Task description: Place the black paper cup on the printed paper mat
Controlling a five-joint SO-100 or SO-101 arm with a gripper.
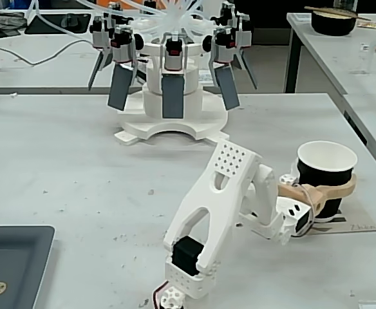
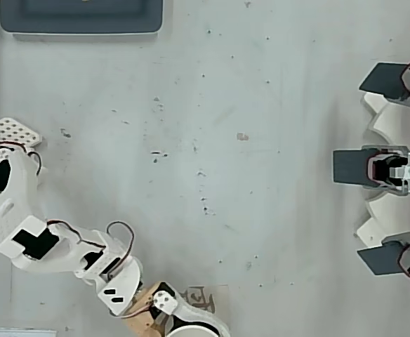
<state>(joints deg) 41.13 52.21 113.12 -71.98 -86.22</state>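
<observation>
Near the right edge of the tabletop in the fixed view, the black paper cup (image 1: pixel 325 179) stood upright over the printed paper mat (image 1: pixel 352 226), its base showing below the fingers, already bearing on the paper. Your gripper (image 1: pixel 329 190) was clasped around the cup's waist, the tan fingers (image 1: pixel 317 189) wrapping the black wall below the white rim. In the overhead view only a slice of the cup's rim (image 2: pixel 194 330) showed at the bottom edge, with the mat (image 2: pixel 203 299) peeking out just beyond it, so that camera gave you little help for centring.

The step in hand looked like the set-down. To do it well, you needed to keep the cup level and ease the fingers apart. Opening with a jerk risked a tip or a skid, since a paper cup is light and the mat is a loose sheet. The cup seemed to sit toward the mat's near-left part, so a small outward nudge before release would have helped.

Farther off, the white multi-arm fixture (image 1: pixel 169 71) stood at the table's far edge, and the dark grey tray (image 1: pixel 11 261) lay at the near-left corner, both well apart from the work.
</observation>
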